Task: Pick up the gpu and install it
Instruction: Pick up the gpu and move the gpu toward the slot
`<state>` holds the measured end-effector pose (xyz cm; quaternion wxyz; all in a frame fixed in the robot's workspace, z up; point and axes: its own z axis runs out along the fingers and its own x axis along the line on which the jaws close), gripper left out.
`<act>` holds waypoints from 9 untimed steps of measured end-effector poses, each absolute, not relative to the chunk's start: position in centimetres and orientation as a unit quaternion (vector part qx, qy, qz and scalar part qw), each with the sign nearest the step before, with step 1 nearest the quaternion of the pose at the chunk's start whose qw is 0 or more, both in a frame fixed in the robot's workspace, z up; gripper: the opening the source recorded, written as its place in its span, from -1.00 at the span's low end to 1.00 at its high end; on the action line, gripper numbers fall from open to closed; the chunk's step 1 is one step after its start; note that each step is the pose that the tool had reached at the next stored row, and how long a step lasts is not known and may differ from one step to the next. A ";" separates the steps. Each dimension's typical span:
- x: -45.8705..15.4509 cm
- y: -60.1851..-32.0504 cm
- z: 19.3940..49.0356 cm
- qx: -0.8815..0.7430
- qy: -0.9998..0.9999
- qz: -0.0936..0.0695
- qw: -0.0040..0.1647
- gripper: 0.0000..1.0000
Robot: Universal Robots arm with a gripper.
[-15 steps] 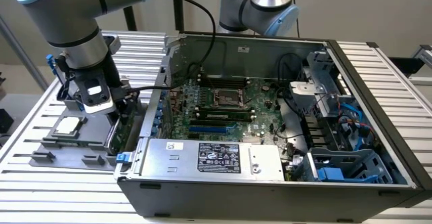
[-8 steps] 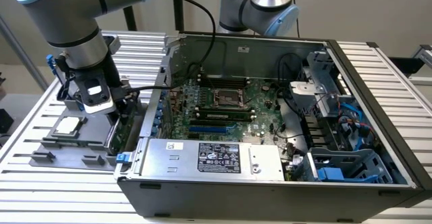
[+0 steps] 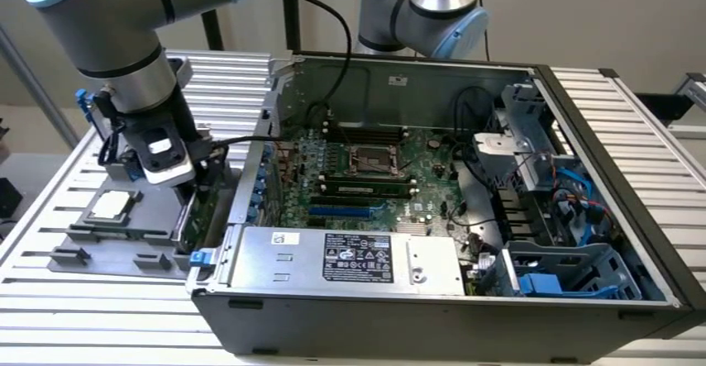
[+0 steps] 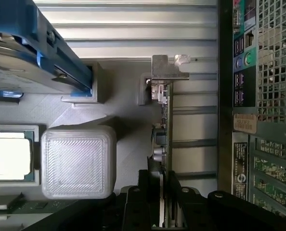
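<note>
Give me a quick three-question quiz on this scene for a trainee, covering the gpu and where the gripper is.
1. True or false: the gpu sits inside the computer case.
2. In the grey holder, the gpu: A) lies flat, B) stands on edge, C) hangs in the air.
3. Which thing is the gripper nearest to?
Key: 1 false; 2 B; 3 the gpu.
</note>
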<state>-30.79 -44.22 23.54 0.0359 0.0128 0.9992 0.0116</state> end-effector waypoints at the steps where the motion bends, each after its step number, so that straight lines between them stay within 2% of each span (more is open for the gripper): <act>1: -30.8 -44.2 23.5 0.011 0.999 0.012 0.036 -1.00; 9: -30.8 -44.3 23.6 -0.008 0.999 0.012 0.036 -1.00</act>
